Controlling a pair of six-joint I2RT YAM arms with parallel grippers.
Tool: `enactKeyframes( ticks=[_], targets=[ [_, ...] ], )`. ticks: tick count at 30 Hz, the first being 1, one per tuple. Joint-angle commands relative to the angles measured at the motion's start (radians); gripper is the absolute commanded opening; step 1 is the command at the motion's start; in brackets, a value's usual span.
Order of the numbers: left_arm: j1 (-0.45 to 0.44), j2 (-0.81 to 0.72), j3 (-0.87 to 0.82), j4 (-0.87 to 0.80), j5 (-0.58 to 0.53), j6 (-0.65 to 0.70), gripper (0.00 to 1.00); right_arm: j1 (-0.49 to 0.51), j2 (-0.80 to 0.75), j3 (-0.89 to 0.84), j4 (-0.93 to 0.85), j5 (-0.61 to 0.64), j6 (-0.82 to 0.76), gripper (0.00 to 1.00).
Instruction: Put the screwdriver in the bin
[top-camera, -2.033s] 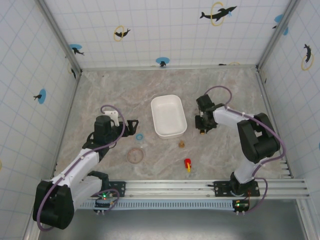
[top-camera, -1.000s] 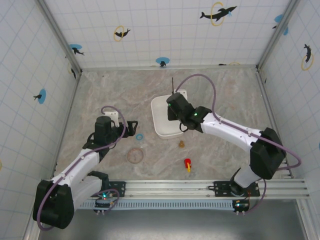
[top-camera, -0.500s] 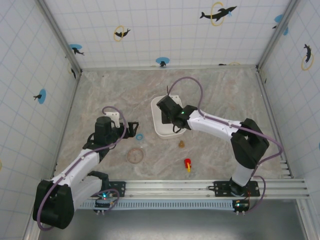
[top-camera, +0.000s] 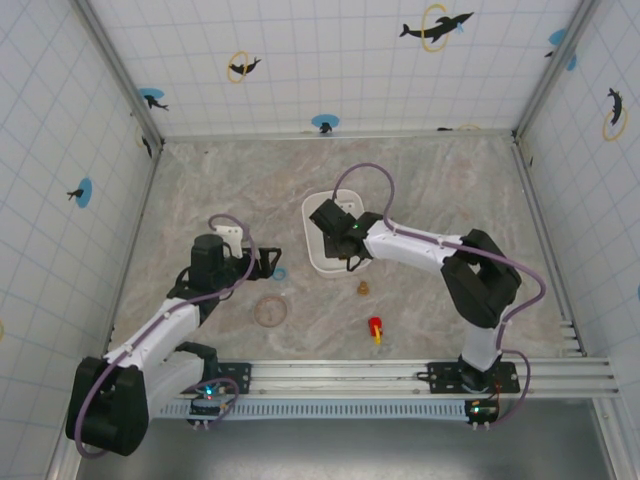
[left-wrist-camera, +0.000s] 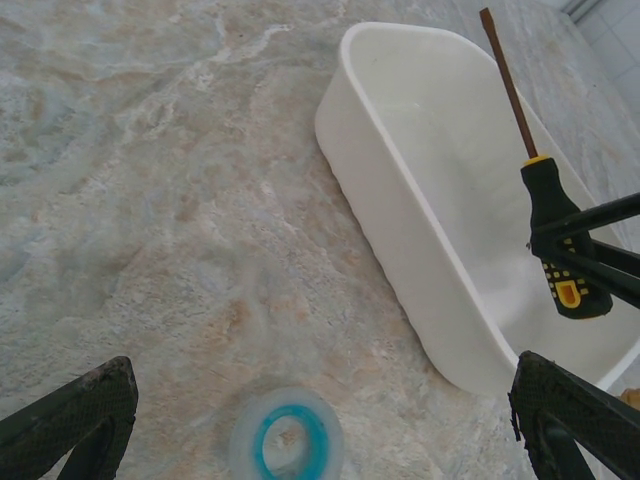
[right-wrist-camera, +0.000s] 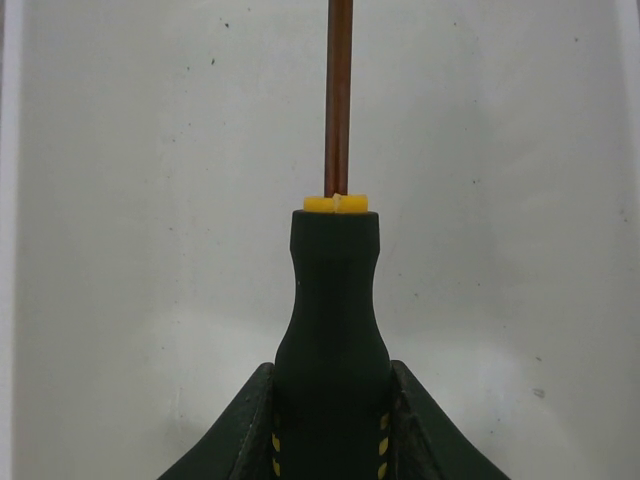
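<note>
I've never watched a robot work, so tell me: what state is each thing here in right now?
Screwdriver: gripped by its handle, held over the bin.
Bin: upright, nothing lying inside.
Right gripper: shut on the screwdriver.
Left gripper: open, holding nothing.
Blue ring: flat on the table.

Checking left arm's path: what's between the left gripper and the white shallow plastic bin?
Left wrist view: a small clear ring with a blue centre lies just ahead of the left gripper; past it, bare marble tabletop up to the white plastic bin.
</note>
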Motion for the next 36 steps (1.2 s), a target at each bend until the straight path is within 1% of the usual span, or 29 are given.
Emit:
enactKeyframes(
  ticks=[1,5,18,26,28,33,36],
  targets=[
    [-0.007,0.008,-0.022,0.065,0.065,-0.001,0.98,0.007,0.031,0.058,-0.041,0.004,-0.009,0.00],
    [-0.008,0.026,-0.023,0.094,0.104,-0.007,0.97,0.006,0.056,0.076,-0.060,0.000,-0.017,0.00],
    [-0.004,0.044,-0.023,0.111,0.121,-0.011,0.98,0.004,0.140,0.136,-0.113,-0.002,-0.035,0.00],
    [-0.007,0.064,-0.018,0.113,0.116,-0.011,0.98,-0.001,0.164,0.146,-0.114,-0.006,-0.035,0.05],
    [-0.008,0.071,-0.018,0.115,0.118,-0.009,0.98,-0.003,0.168,0.147,-0.113,-0.008,-0.035,0.08],
    [-0.008,0.084,-0.016,0.120,0.124,-0.007,0.97,-0.007,0.178,0.149,-0.108,-0.012,-0.038,0.27],
    [-0.007,0.090,-0.015,0.124,0.126,-0.007,0.98,-0.009,0.180,0.150,-0.107,-0.012,-0.040,0.32]
  ],
)
